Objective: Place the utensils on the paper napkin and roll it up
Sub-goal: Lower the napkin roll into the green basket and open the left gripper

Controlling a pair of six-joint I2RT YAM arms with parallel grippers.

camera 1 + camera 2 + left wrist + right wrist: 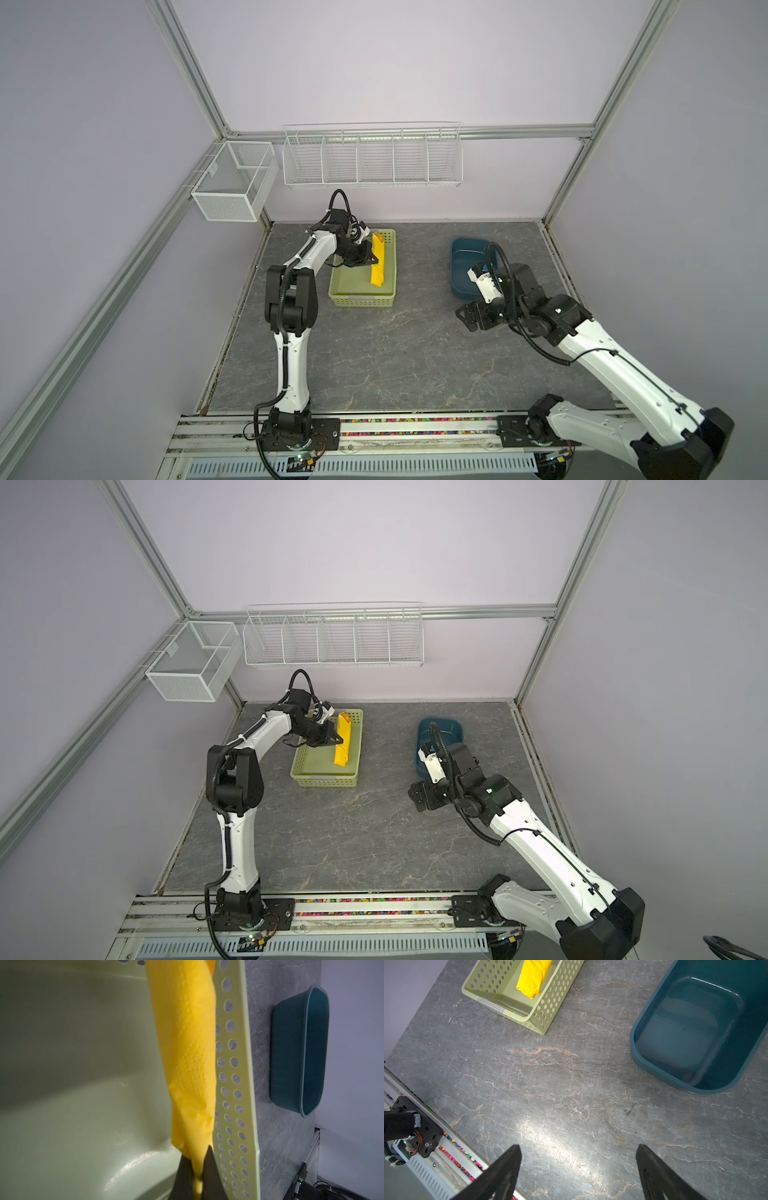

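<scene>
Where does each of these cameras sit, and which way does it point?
Top views: high above the front, looking down at the table; both arms show, with left gripper and right gripper.
Left wrist: on the left arm, looking along shut fingers pinching the rolled paper napkin in the green basket.
Right wrist: on the right arm, looking past open fingers at the table.
Shared: both wrist views show basket and blue tub.

paper napkin (378,272) | bright yellow, embossed, rolled into a long tube | lengthwise along the right wall inside green basket (361,300)
</scene>
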